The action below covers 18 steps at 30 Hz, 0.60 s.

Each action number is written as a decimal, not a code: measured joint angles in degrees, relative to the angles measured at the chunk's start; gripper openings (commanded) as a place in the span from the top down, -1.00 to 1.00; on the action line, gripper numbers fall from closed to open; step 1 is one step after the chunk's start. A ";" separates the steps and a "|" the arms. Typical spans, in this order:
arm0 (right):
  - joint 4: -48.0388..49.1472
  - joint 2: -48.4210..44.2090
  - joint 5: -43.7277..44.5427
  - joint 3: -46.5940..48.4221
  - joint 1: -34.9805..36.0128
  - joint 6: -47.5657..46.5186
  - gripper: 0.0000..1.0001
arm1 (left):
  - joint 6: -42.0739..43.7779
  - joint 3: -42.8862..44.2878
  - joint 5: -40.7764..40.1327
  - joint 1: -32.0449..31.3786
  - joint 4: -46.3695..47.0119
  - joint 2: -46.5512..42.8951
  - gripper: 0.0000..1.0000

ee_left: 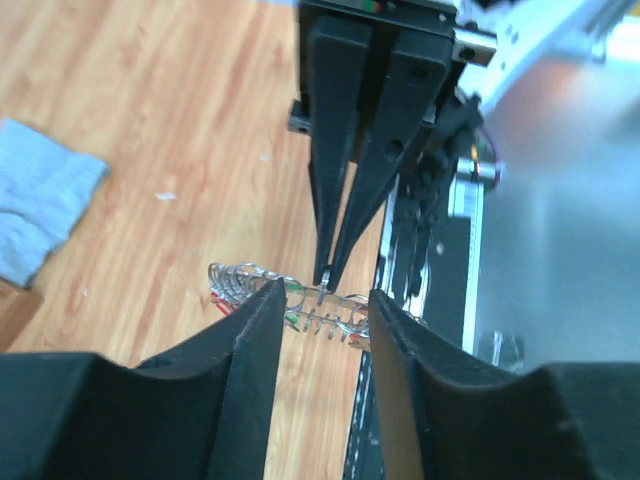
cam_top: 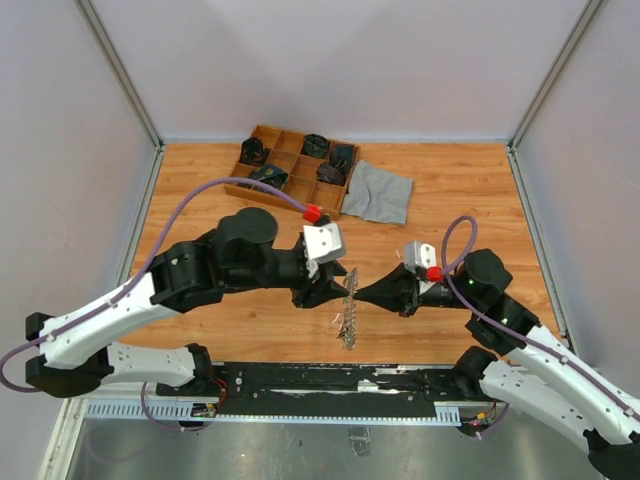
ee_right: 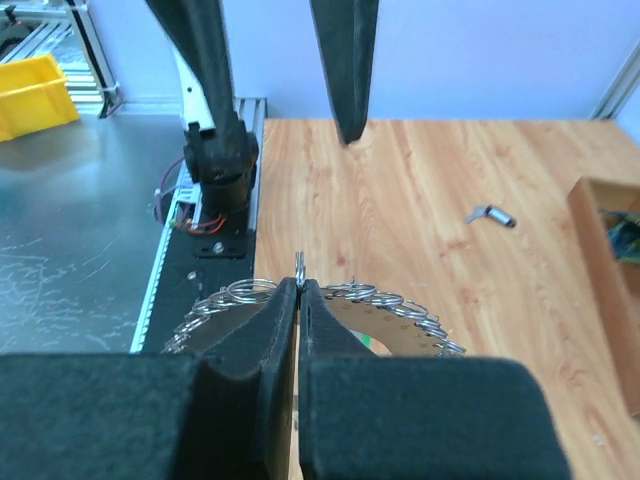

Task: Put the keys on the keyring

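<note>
Two black robot arms meet above the near middle of a pale wooden desk (cam_top: 200, 180). Between them a large metal keyring (cam_top: 349, 315), crowded with silver keys, is held up on edge. From above it shows only as a thin, spiky grey strip, so its round shape is hidden there.

The right gripper (ee_right: 300, 285) is pinched tight on a thin wire loop at the top of the keyring. Its own black fingers cover the ring's middle in the right wrist view, and only an arc of loops and key teeth shows on either side.

The left gripper (ee_left: 325, 293) stands part-way apart and holds nothing. Its fingers frame the keyring from the other side. Whether they touch it cannot be told, but the small red and green tags show between them.

A small silver key (ee_right: 490, 215) lies alone on bare desk, well apart from the ring. It is too small to make out in detail.

At the far edge sits a wooden compartment tray (cam_top: 265, 135) with dark contents that cannot be made out. A crumpled grey cloth (cam_top: 380, 192) lies just beside it. Open wood lies to the left and right of the arms. The keyring hangs close to the desk's near edge.
</note>
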 measured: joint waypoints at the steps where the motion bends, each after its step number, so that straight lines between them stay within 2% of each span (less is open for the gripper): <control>1: 0.59 -1.55 0.22 -0.11 0.00 -0.07 0.99 | -0.55 -0.70 -0.44 -0.02 1.99 -1.44 0.03; 5: 6.19 -6.47 0.63 -2.10 0.00 -0.46 1.00 | -2.99 -3.89 -3.93 -0.11 9.57 -5.55 -0.04; 10: 16.61 -11.19 0.26 -6.14 0.00 -1.84 0.99 | -5.55 -8.15 -8.48 0.46 14.82 -6.01 -0.08; 18: 16.74 -12.55 -1.27 -5.81 0.02 -14.21 0.99 | -10.51 -14.88 -9.18 9.49 19.78 -7.26 -0.09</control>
